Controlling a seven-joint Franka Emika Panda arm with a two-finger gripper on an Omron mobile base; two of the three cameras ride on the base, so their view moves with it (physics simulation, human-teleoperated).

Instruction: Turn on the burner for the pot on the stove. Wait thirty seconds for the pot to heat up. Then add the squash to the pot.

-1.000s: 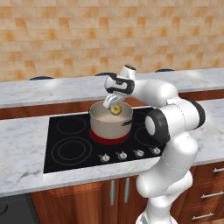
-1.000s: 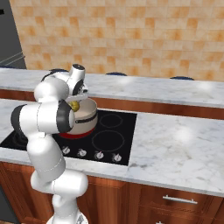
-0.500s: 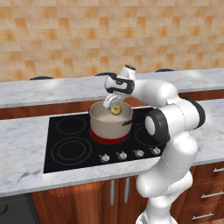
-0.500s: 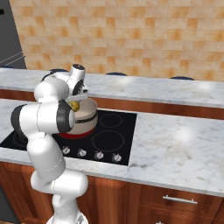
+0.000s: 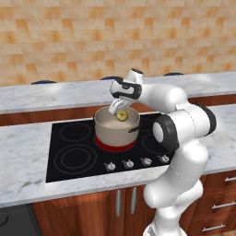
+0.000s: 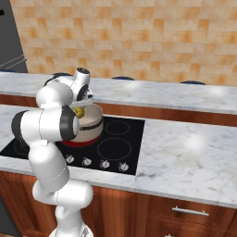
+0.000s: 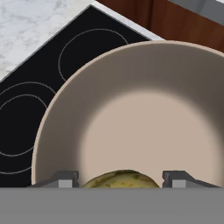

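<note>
The left base view shows the pot point(image 5: 117, 130) on the glowing red burner point(image 5: 116, 146) near the middle of the stove point(image 5: 69, 156), with the squash point(image 5: 122, 115) above its rim. The hand view shows the gripper point(image 7: 120, 179) with jaws pinching the squash over the pot's pale inside.

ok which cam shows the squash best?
Left base view: the whole squash shows between the fingers, above the pot. In the right base view the arm partly hides it; the hand view cuts it off at the bottom.
</note>
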